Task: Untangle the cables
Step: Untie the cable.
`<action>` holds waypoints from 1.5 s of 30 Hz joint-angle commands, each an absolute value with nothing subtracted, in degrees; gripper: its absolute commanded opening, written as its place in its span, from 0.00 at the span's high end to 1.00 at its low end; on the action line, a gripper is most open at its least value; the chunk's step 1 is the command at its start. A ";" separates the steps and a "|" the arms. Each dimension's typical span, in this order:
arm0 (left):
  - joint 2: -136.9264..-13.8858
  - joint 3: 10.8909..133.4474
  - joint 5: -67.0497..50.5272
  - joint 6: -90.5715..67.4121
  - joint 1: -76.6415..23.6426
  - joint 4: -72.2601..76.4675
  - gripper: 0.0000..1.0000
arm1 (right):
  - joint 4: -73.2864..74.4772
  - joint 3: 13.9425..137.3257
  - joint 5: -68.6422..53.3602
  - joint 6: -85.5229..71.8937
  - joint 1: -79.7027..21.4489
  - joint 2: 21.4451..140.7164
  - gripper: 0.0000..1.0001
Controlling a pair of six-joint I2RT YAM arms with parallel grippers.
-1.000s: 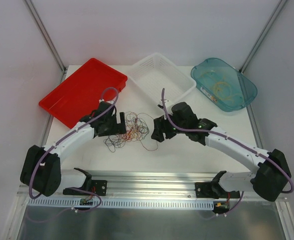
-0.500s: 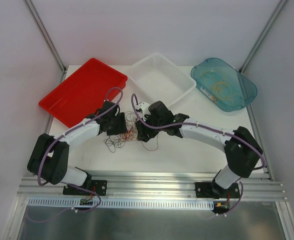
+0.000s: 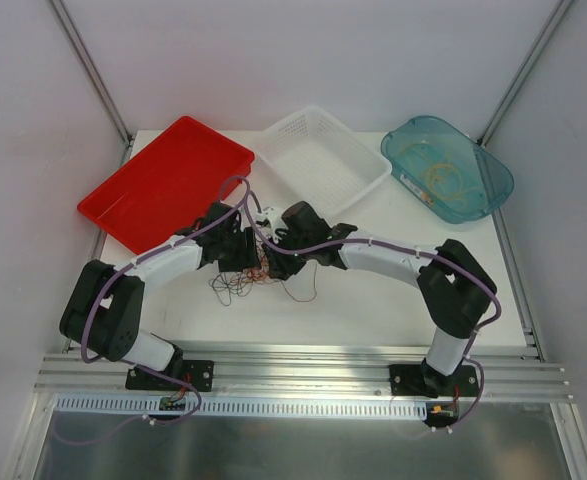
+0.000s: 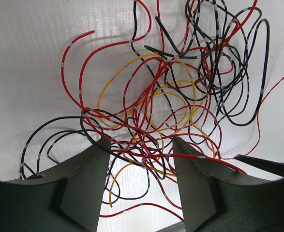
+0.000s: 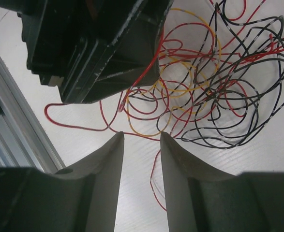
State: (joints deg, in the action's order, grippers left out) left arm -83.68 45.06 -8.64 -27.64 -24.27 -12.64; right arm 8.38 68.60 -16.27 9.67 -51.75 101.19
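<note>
Red, yellow and black cables [image 4: 171,96] are lying knotted; my left tool [image 4: 141,145] and right tool [image 5: 142,137] are hovering half-open at their edge, each wanting one strand.

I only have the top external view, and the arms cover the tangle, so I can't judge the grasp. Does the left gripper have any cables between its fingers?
Observer: Yes. In the left wrist view the left gripper stands open, and red, yellow and black strands of the cables lie between its fingers.
Operator: And the right one?
Observer: The right gripper has a narrower gap. Its wrist view shows one red strand trailing into that gap, while the bulk of the tangle lies ahead of it.
Operator: Is anything pinched?
Observer: It does not look so. Bare table shows in both gaps, so neither gripper is shut on a strand.
</note>
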 commanded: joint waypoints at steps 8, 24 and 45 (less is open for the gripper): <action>-83.76 44.47 -9.41 -27.86 -23.82 -11.69 0.46 | 3.69 70.05 -20.74 10.11 -52.12 104.06 0.64; -85.07 43.33 -9.84 -32.69 -23.29 -11.78 0.49 | -1.49 66.36 -22.76 7.21 -52.21 106.17 0.68; -82.36 40.35 -5.36 -38.14 -21.01 -11.95 0.48 | 7.72 63.37 -18.20 9.84 -52.21 87.03 0.99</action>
State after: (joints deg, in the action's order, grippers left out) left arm -84.31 41.60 -8.62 -35.70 -21.67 -12.10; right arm 4.69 62.85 -19.33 7.44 -52.01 96.38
